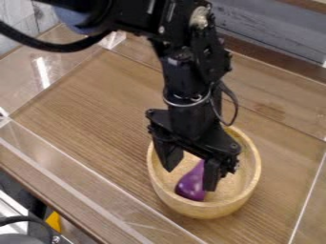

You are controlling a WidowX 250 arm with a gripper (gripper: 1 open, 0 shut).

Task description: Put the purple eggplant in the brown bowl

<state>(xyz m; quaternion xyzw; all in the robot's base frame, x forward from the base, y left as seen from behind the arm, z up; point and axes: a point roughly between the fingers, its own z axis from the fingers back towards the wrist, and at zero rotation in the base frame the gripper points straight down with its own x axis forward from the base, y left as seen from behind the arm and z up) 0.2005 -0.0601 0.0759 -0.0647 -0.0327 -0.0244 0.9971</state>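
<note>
Inside brown bowl [245, 187], purple eggplant [193, 184], hand [196, 174] spread above

We see an evenly lit, fairly bright scene, soft and low in detail throughout. Pale glare streaks lie on the clear panel [51, 71] at the left and along its edges. The black arm [192, 67] reads as a dark mass with little detail. The bowl [250, 172] holds a soft shadow inside, but the eggplant [192, 183] stays clear.

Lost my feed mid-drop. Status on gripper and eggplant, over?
Gripper open, over brown bowl. Purple eggplant lying inside bowl, between the jaws. Nothing in the way.
</note>
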